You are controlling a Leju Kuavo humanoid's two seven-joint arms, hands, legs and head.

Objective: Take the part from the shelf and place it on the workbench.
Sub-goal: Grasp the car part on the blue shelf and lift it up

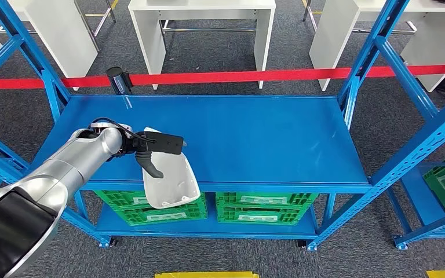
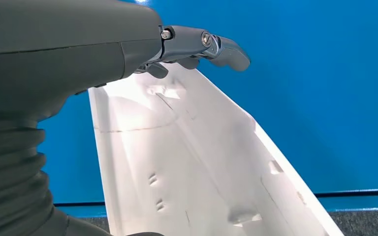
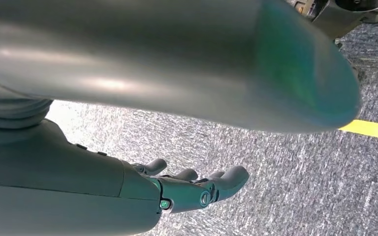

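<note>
One blue metal shelf (image 1: 255,133) stands on grey carpet, seen from above. One white moulded part (image 1: 171,179) lies at the front left of its upper deck, with its near end hanging past the front edge. The robot's left hand (image 1: 150,149) reaches in from the left and is open over the part's far end. In the left wrist view, the fingers (image 2: 211,46) stretch out nearly straight above the part's far end. The right hand (image 3: 197,184) hangs over the carpet with fingers loosely spread, holding nothing. Two stacks of green crates (image 1: 258,208) sit side by side on the lower deck beneath. One red barrier tape (image 1: 266,75) runs across behind the shelf, and three white tables (image 1: 203,17) stand beyond it.
</note>
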